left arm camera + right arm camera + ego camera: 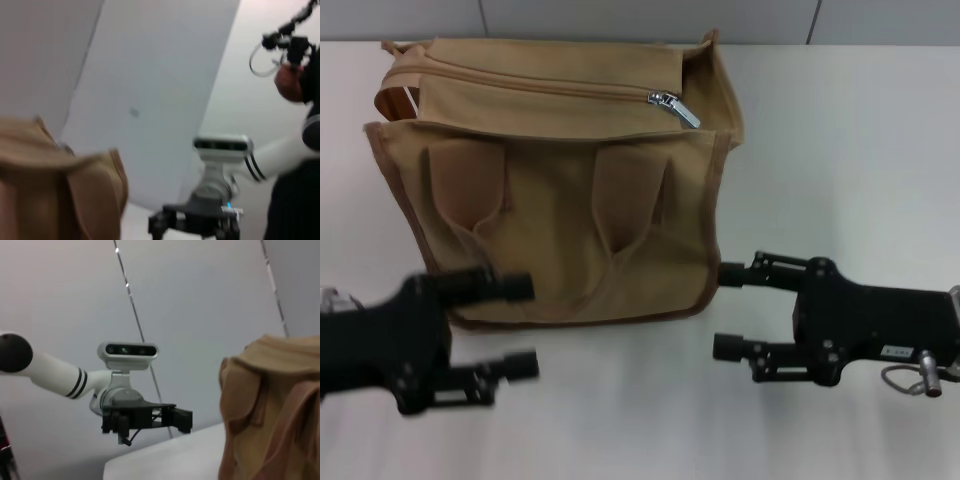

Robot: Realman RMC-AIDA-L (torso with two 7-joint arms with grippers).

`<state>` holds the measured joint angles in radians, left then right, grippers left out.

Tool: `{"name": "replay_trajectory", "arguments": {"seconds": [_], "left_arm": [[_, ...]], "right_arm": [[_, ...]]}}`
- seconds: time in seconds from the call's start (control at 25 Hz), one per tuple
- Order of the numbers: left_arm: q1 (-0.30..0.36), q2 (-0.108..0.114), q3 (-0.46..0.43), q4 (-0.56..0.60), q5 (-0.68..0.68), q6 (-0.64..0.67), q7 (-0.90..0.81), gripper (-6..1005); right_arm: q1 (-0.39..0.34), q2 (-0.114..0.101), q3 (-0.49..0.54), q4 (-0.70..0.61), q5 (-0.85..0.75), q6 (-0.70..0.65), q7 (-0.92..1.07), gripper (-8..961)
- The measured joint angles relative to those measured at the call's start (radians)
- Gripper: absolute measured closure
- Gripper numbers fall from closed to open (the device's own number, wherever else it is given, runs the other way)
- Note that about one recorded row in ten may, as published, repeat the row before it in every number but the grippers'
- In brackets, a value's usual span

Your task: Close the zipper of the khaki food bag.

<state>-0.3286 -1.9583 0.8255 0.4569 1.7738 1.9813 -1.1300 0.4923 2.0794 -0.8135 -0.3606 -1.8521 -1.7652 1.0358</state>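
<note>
The khaki food bag [560, 210] stands on the white table with its front pocket panel and one looped handle facing me. The zipper track [535, 82] runs along the top flap. Its silver slider and pull tab [673, 106] sit near the right end. My left gripper [525, 325] is open and empty, just in front of the bag's lower left corner. My right gripper [725, 310] is open and empty, just off the bag's lower right corner, with its upper finger close to the trim. The bag also shows in the left wrist view [60, 190] and the right wrist view [270, 410].
The white table [840, 150] stretches to the right of the bag, with a grey wall behind it. The right arm's gripper appears far off in the left wrist view [195, 225]. The left arm's gripper appears far off in the right wrist view [150, 420].
</note>
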Motion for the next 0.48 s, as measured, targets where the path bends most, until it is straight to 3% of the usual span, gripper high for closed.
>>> {"name": "replay_trajectory", "arguments": {"seconds": [0.48], "left_arm": [[0.007, -0.024, 0.002, -0.002, 0.132, -0.073, 0.042, 217]], "right_arm": [[0.022, 0.004, -0.086, 0.027, -0.001, 0.061, -0.002, 168]]}}
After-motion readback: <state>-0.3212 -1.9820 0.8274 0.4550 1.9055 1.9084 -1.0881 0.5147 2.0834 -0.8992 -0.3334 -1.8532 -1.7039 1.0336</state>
